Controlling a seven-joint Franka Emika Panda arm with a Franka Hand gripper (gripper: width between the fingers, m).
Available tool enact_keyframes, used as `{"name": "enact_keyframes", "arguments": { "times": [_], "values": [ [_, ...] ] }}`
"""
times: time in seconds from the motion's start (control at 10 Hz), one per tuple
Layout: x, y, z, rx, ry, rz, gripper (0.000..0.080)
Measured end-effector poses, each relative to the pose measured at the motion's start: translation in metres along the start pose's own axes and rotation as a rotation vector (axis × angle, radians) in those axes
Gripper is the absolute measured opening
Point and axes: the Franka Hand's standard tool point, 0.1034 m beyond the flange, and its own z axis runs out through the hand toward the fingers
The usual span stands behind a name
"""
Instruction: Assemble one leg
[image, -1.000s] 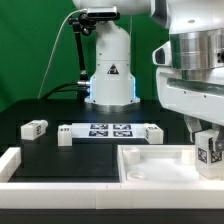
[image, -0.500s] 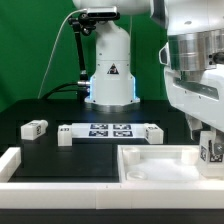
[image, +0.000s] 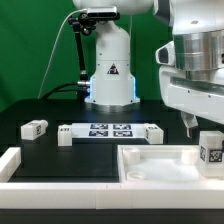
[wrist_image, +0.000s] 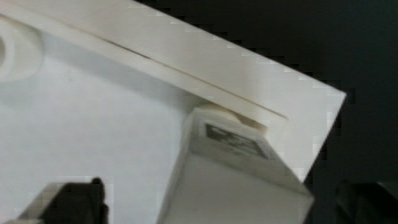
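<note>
A leg (image: 211, 150), a small white block with a square tag, stands upright at the tray-like part's (image: 150, 168) corner on the exterior view's right. My gripper (image: 205, 128) hangs just above it, jaws open, one dark finger (image: 190, 125) showing beside the leg's top. In the wrist view the leg (wrist_image: 231, 165) stands between my fingers (wrist_image: 71, 203), apart from them, against the tray's rim (wrist_image: 196, 75). The gripper (wrist_image: 222, 208) holds nothing.
Another leg (image: 35, 128) lies at the exterior view's left. Two more white blocks (image: 65, 135) (image: 155, 133) sit at the ends of the marker board (image: 110, 130). A white raised border (image: 15, 162) runs along the front. The robot base (image: 110, 70) stands behind.
My gripper has opened its jaws wider. The leg stays standing at the tray's corner.
</note>
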Motion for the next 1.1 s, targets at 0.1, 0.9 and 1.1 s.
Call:
{"name": "enact_keyframes", "arguments": {
  "times": [0.1,0.9,1.1],
  "values": [
    [-0.0025,-0.0004,0.0003,-0.019,0.004,-0.109,0.0648],
    [0.0007,-0.0034,-0.0020,-0.033,0.030,-0.873,0.0649],
    [0.0011,-0.0032,-0.0019,-0.034,0.029,-0.916,0.0649]
  ]
}}
